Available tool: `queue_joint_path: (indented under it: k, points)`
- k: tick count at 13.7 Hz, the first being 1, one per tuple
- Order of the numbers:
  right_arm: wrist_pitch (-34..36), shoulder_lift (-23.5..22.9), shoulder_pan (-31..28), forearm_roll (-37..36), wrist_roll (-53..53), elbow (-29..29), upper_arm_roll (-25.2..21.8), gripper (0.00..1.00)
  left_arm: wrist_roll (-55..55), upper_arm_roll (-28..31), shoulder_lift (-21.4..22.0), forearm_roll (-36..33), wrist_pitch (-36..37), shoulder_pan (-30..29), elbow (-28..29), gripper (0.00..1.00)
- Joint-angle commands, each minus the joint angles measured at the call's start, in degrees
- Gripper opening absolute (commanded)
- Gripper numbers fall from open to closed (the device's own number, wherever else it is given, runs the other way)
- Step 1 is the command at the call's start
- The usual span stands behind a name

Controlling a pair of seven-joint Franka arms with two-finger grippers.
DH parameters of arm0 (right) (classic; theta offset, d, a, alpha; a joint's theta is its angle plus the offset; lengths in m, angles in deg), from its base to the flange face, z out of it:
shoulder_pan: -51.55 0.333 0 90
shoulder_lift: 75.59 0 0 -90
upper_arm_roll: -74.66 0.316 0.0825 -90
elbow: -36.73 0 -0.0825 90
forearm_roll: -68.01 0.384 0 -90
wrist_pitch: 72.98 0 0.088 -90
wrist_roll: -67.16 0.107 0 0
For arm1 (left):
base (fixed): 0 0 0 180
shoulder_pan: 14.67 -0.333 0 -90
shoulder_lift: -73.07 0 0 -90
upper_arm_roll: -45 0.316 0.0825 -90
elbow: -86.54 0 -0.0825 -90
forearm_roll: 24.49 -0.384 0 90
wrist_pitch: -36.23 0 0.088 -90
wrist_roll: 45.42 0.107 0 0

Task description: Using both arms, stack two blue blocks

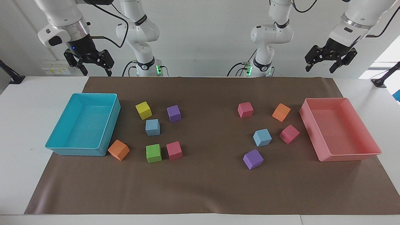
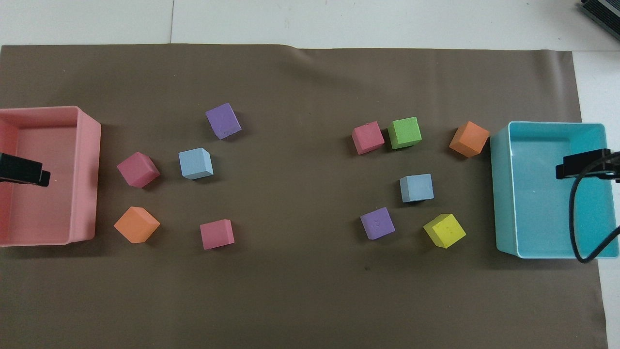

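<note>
Two sky-blue blocks lie apart on the brown mat. One blue block (image 1: 152, 127) (image 2: 416, 188) sits among the cubes beside the turquoise tray. The other blue block (image 1: 262, 137) (image 2: 195, 163) sits among the cubes beside the pink tray. My right gripper (image 1: 97, 72) hangs high and open, empty; in the overhead view its tip (image 2: 576, 165) shows over the turquoise tray. My left gripper (image 1: 320, 69) hangs high and open, empty; its tip (image 2: 29, 177) shows over the pink tray. Neither gripper is close to a block.
A turquoise tray (image 1: 59, 147) stands at the right arm's end and a pink tray (image 1: 350, 156) at the left arm's end. Yellow (image 1: 143, 110), purple (image 1: 173, 113), green (image 1: 153, 153), pink (image 1: 174, 150) and orange (image 1: 118, 150) cubes surround one blue block; pink, orange and purple cubes surround the other.
</note>
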Motion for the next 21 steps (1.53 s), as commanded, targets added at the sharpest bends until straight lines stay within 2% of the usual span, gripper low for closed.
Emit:
queue_joint_path:
  k: [1, 4, 8, 14, 21]
  points:
    - [1.3, 0.5, 0.3, -3.4, 1.1, -0.1, 0.9, 1.00, 1.9, 0.1, -0.3, 0.1, -1.6, -0.3, 0.9, 1.00]
    - [1.6, 0.5, 1.2, -2.8, 3.8, -0.4, 1.1, 1.00, 3.1, 0.1, -1.5, 0.1, -1.8, -0.3, -0.5, 1.00]
    - [1.5, 1.3, 0.7, -2.8, 3.3, -0.7, 1.1, 1.00, 4.7, 0.1, -0.6, 0.1, -2.4, -0.3, 0.3, 1.00]
    - [1.6, 3.6, 0.5, -1.6, -4.0, 6.5, 0.9, 1.00, 4.2, 0.1, -0.4, 0.0, -2.2, -0.5, 0.3, 1.00]
    - [-2.3, 3.8, 1.1, -0.5, -2.8, 8.9, 0.8, 1.00, 4.5, 0.1, -1.0, -0.6, -5.1, -0.5, -0.1, 1.00]
